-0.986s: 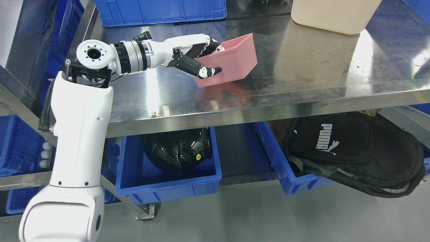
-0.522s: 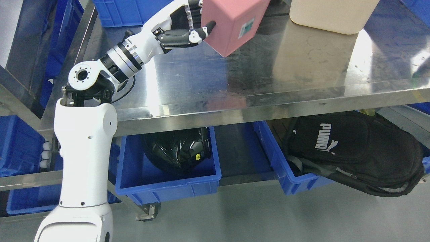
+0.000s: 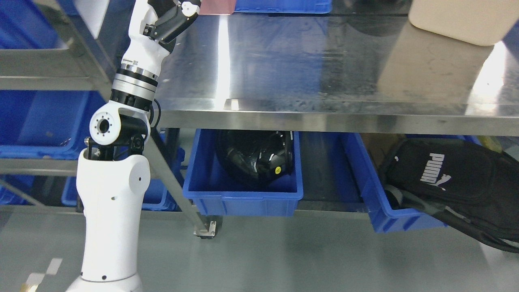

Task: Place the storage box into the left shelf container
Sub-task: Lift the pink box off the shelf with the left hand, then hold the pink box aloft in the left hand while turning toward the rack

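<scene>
- Pink plastic at the top edge of the head view is the only visible part of the storage box (image 3: 217,6); you see a small strip of it just right of the left hand (image 3: 172,18).
- The left hand is cropped by the top edge. Its dark thumb section points toward the pink strip, but you cannot tell from this view whether the fingers are closed on the box.
- The left arm (image 3: 111,211) rises from the lower left, past the front left corner of the stainless steel table (image 3: 324,81).
- The right arm is not in view.
- Judge the task as partly done: the box is off the table surface and raised, so treat the pickup as complete and the transport as in progress.
- The placement remains. Blue bins (image 3: 36,117) sit on the steel shelf (image 3: 40,65) at the left; take one of these as the likely target container.
- Note that a black helmet (image 3: 255,156) and a black Puma backpack (image 3: 450,182) occupy bins under the table; they are not part of the task.
</scene>
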